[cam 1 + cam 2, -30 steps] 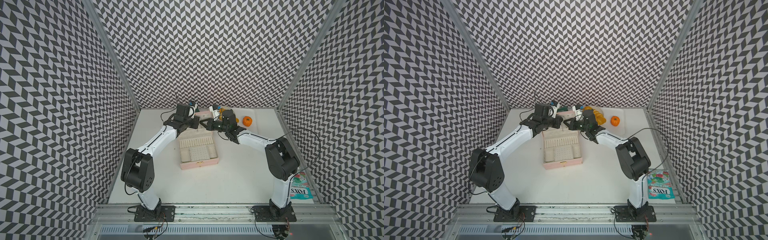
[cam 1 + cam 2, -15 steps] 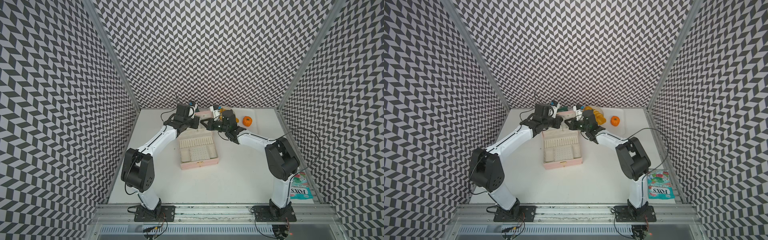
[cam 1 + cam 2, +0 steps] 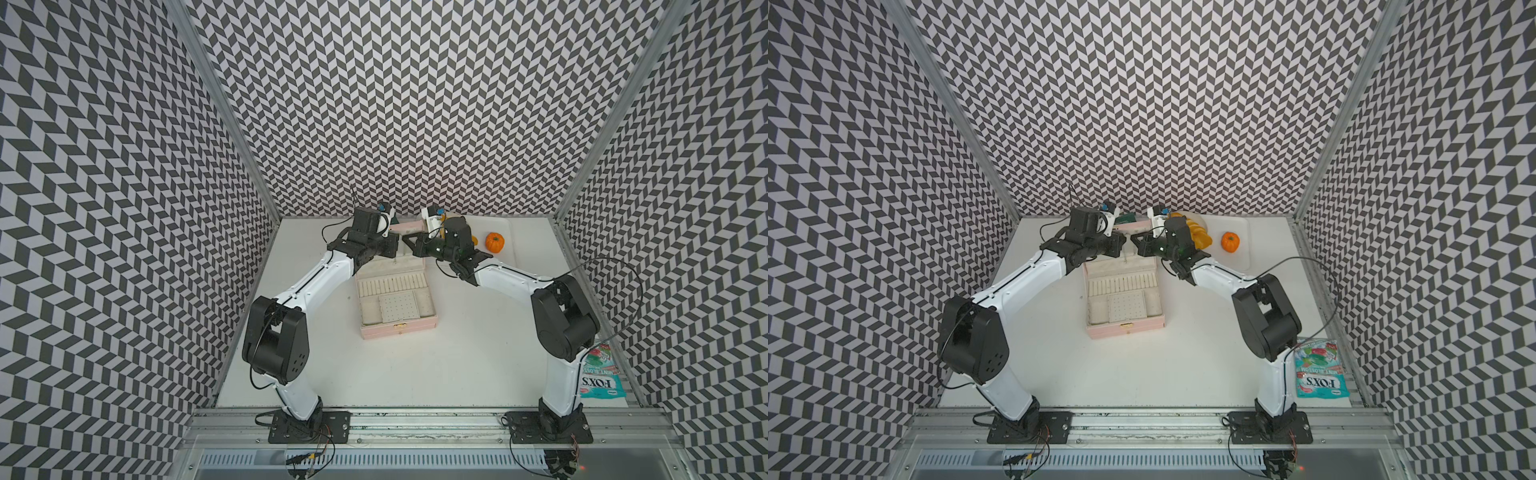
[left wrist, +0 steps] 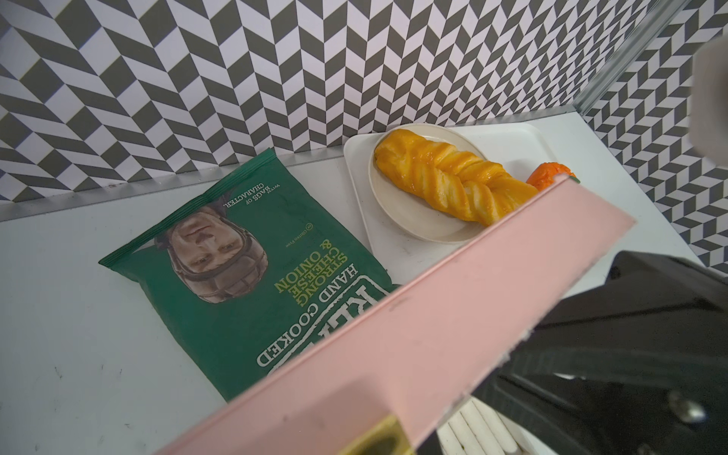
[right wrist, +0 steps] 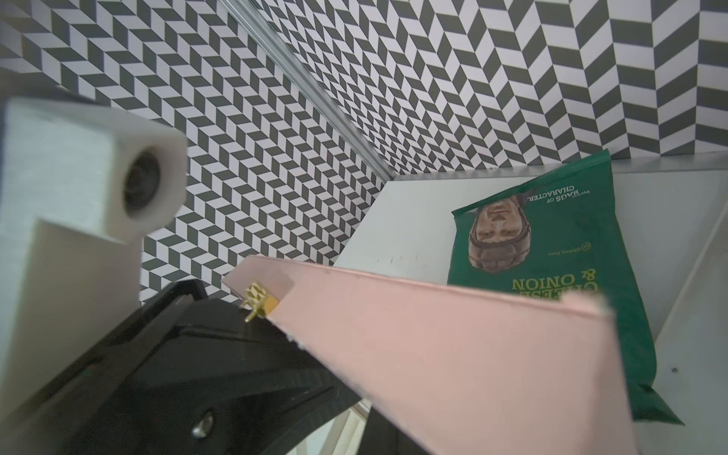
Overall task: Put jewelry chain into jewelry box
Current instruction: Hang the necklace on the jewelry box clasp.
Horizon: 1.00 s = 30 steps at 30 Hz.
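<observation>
The box [image 3: 399,331], a pale pink rectangular case, lies open in the middle of the matte white surface [image 3: 415,374]. Its cream interior shows a row of ribbed ring rolls [image 3: 392,286] and a flat panel [image 3: 398,306] dotted with small holes, and a small gold clasp [image 3: 400,327] sits on its front wall. The lid [image 4: 433,315] stands tilted back, its smooth pink outer face filling much of both wrist views. The black left tool [image 3: 395,247] and right tool [image 3: 405,240] meet tip to tip just in front of the lid's upper part, both with jaws closed together; whether either pinches anything cannot be told. A hair-thin line, likely the chain [image 3: 395,262], hangs below the tips against the lid's inner face, too fine to be sure of. Behind the lid lies a crinkled glossy green crisp bag [image 4: 252,283]. Beside the bag a glazed twisted pastry [image 4: 445,177] rests on a round cream plate [image 4: 398,220] on a white tray [image 4: 528,142], with a ribbed orange pumpkin [image 3: 494,242] near it. A teal sweet bag [image 3: 598,374] lies at the surface's edge by the right arm's base.
</observation>
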Available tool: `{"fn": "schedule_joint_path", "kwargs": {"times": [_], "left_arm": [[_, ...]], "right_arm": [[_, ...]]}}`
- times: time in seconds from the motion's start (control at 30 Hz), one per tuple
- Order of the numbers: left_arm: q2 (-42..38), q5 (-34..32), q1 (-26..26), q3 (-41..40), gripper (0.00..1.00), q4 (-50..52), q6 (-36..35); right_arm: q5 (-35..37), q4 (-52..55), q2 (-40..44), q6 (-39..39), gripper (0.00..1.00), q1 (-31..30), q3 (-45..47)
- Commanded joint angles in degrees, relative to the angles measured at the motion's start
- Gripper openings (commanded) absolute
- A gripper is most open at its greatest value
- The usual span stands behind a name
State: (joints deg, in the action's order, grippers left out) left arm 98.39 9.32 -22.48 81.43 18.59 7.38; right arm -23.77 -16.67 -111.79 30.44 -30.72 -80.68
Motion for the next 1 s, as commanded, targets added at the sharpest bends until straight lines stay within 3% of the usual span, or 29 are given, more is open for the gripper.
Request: {"fn": "schedule_joint_path", "kwargs": {"times": [0.0, 0.87, 0.97], "left_arm": [[0.2, 0.2, 0.2, -0.2, 0.0, -0.6, -0.1], [0.5, 1.0, 0.2, 0.2, 0.0, -0.7, 0.2], [0.5, 1.1, 0.2, 0.1, 0.05, -0.7, 0.1]], "right_arm": [[1.0, -1.6, -0.5, -1.2, 0.0, 0.0, -2.4], [1.5, -3.5, -2.4, -1.9, 0.0, -0.3, 4.7], [1.5, -3.4, -2.5, -1.8, 0.0, -0.4, 4.5]]}}
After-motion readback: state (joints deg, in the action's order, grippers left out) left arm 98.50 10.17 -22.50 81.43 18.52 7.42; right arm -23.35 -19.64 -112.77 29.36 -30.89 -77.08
